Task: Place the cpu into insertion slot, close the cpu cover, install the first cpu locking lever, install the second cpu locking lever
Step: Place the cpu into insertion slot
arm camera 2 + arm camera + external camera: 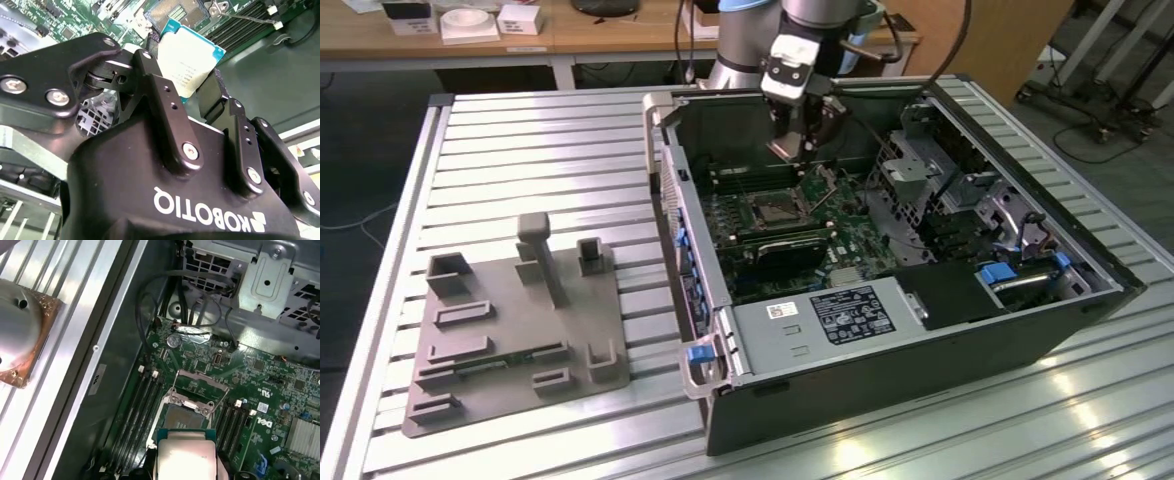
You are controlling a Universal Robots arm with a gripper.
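Second wrist view shows the hand (181, 75) gripping the cpu (192, 47), one black finger on each of two opposite edges. First wrist view shows the cpu held above the green motherboard (260, 370), close to the uncovered insertion slot (184, 421), whose cpu cover (199, 382) stands raised.

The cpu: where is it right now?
The cpu is held in the gripper, above the green motherboard inside the open computer case, next to the empty insertion slot in the first wrist view.
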